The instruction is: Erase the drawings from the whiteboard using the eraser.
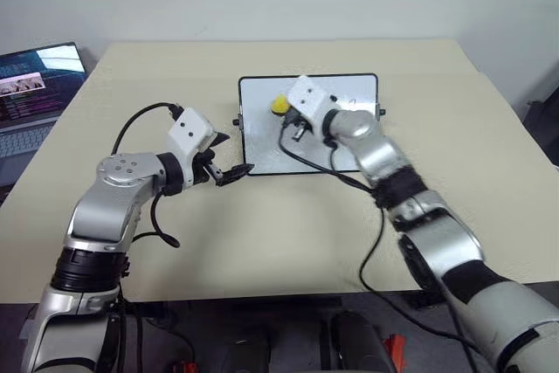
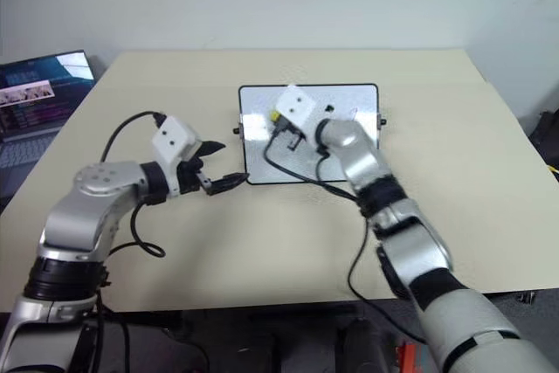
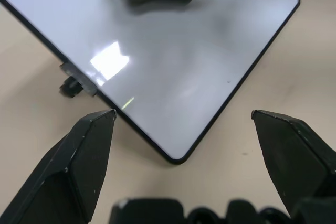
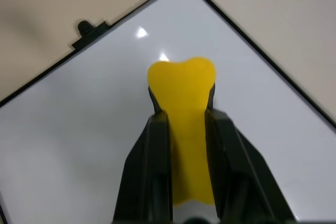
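1. Currently, the right gripper (image 4: 184, 124) is clamped on the eraser (image 4: 182, 90), whose yellow tip bulges out past the two black fingers.
2. The eraser sits over the left half of the whiteboard (image 1: 349, 93), towards its far edge; whether the tip presses on the surface cannot be told from the views.
3. The whiteboard lies flat on the table (image 1: 489, 172), long axis running across the robot's front, with small black knobs on its short sides.
4. No drawings can be made out on the visible board surface; the part under the right gripper and forearm is hidden.
5. The left gripper (image 1: 225, 169) hangs just off the board's near left corner with its fingers spread apart and nothing between them.
6. Key relation: most of the uncovered board surface extends to the right of the eraser, along the board's long axis.
7. Judgement: the right arm is the working arm, and a sweep along that axis would cover the remaining area. The board may slide if unbraced.
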Tool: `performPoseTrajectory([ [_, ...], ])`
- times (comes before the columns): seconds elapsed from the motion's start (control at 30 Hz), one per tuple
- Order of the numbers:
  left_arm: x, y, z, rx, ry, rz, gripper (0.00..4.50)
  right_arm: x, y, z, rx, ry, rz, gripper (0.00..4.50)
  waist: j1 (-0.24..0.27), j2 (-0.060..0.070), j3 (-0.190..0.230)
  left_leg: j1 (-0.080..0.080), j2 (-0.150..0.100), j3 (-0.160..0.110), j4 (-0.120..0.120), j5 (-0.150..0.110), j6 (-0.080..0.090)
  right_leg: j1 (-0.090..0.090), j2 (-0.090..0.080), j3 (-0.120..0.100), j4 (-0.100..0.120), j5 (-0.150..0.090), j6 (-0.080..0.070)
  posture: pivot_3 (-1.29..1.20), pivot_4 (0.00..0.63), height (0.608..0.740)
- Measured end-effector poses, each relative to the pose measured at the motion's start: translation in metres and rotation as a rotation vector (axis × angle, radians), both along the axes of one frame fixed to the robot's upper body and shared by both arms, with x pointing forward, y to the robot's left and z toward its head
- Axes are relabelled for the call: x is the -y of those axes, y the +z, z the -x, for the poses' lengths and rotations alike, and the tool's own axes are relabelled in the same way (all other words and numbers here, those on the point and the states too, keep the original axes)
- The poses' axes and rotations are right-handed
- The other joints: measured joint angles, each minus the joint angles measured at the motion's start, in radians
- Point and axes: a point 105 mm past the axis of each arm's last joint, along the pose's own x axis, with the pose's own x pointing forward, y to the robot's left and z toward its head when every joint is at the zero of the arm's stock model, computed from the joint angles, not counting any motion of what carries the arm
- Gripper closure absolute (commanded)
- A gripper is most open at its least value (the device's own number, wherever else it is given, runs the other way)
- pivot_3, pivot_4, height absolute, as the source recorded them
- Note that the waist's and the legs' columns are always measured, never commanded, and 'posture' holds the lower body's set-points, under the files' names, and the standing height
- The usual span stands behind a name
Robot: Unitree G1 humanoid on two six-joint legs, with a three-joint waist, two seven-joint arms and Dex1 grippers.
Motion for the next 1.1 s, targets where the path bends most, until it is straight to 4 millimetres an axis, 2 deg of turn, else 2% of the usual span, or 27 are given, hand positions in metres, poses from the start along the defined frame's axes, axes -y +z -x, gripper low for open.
performPoseTrajectory([
  [0.1,0.000,0.013,-0.001,0.027,-0.019,-0.010,0.00,0.036,-0.003,0.018,-0.035,0.000,0.071,3.96,0.000,0.000,0.000,-0.005,-0.001,0.001,0.000,-0.001,-0.005,-0.002,-0.002,-0.001,-0.002,-0.001,0.000,0.00,0.150,0.740],
  [0.2,0.008,0.025,0.002,0.047,-0.072,-0.018,0.00,0.069,-0.013,0.020,-0.065,-0.052,0.144,3.97,-0.005,0.000,0.000,-0.006,-0.003,0.004,0.000,-0.003,-0.004,-0.003,-0.004,0.000,-0.004,-0.001,0.001,0.00,0.150,0.740],
  [0.23,0.010,0.026,0.005,0.043,-0.096,-0.041,0.00,0.089,-0.016,0.019,-0.074,-0.095,0.192,3.97,-0.004,0.000,0.001,-0.006,-0.003,0.004,0.000,-0.004,-0.003,-0.003,-0.004,0.001,-0.004,-0.001,0.001,0.00,0.150,0.740],
  [0.3,0.010,0.023,0.007,0.023,-0.112,-0.060,0.00,0.116,-0.011,0.016,-0.066,-0.156,0.237,3.97,-0.004,0.001,0.001,-0.006,-0.003,0.004,0.000,-0.004,-0.003,-0.003,-0.004,0.001,-0.004,-0.002,0.001,0.00,0.150,0.740],
  [0.37,0.015,0.019,0.010,-0.006,-0.143,-0.074,0.00,0.143,0.004,0.017,-0.038,-0.207,0.303,3.97,-0.004,0.001,0.002,-0.006,-0.003,0.004,0.000,-0.004,-0.003,-0.003,-0.004,0.001,-0.003,-0.002,0.001,0.00,0.150,0.740],
  [0.4,0.017,0.018,0.011,-0.012,-0.153,-0.077,0.00,0.149,0.011,0.017,-0.022,-0.217,0.321,3.97,-0.005,0.001,0.002,-0.006,-0.003,0.004,0.001,-0.004,-0.003,-0.003,-0.004,0.001,-0.003,-0.002,0.002,0.00,0.150,0.740],
  [0.53,0.020,0.019,0.013,-0.014,-0.173,-0.097,0.00,0.159,0.030,0.019,0.029,-0.222,0.378,3.97,-0.007,0.001,0.002,-0.005,-0.002,0.004,0.002,-0.004,-0.003,-0.003,-0.004,0.001,-0.002,-0.004,0.005,0.00,0.150,0.740],
  [0.8,0.014,0.017,0.015,-0.034,-0.170,-0.153,0.00,0.174,0.035,0.024,0.060,-0.201,0.518,3.97,0.000,0.001,0.002,-0.007,-0.003,0.004,0.004,-0.004,-0.003,-0.003,-0.005,0.001,-0.002,-0.003,0.004,0.00,0.150,0.740],
  [0.9,0.014,0.017,0.016,-0.037,-0.178,-0.158,0.00,0.175,0.038,0.025,0.078,-0.187,0.544,3.97,-0.002,0.001,0.002,-0.006,-0.003,0.004,0.004,-0.004,-0.003,-0.003,-0.005,0.001,-0.002,-0.003,0.004,0.00,0.150,0.740],
  [1.1,0.009,0.019,0.016,-0.033,-0.165,-0.186,0.00,0.192,0.038,0.021,0.066,-0.222,0.571,3.97,-0.002,0.001,0.002,-0.006,-0.003,0.004,0.005,-0.004,-0.003,-0.003,-0.005,0.001,-0.001,-0.002,0.001,0.00,0.150,0.740],
])
